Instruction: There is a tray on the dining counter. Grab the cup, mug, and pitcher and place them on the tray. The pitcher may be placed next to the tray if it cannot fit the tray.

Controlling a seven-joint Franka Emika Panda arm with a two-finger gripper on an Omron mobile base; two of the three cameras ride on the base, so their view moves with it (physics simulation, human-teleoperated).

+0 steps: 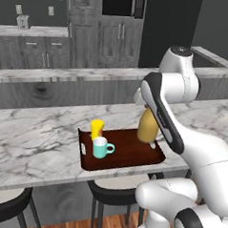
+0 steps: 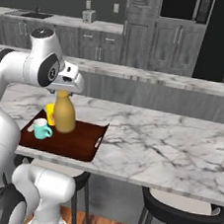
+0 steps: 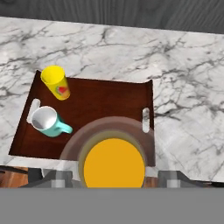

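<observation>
On the white marble dining counter point(image 1: 33, 135) point(image 2: 169, 146) lies the dark reddish-brown tray point(image 1: 132, 153) point(image 2: 76, 139) point(image 3: 105, 103). The yellow cup point(image 1: 96, 128) point(image 2: 49, 114) point(image 3: 56, 82) stands upright at the tray's far left corner. In front of it stands the teal mug point(image 1: 102, 147) point(image 2: 41, 128) point(image 3: 46, 122). My gripper point(image 2: 61, 92) point(image 3: 114, 177) is shut on the neck of the mustard pitcher point(image 1: 147, 127) point(image 2: 64, 112) point(image 3: 113, 166), upright over the tray's right half. Whether its base touches the tray I cannot tell.
Dark round stools point(image 1: 7, 205) point(image 2: 181, 212) stand under the counter's near edge. A raised marble ledge point(image 1: 65, 74) runs along the counter's far side. To the right of the tray stretches bare marble point(image 3: 183, 78). A grey toaster point(image 2: 88, 15) sits on the back worktop.
</observation>
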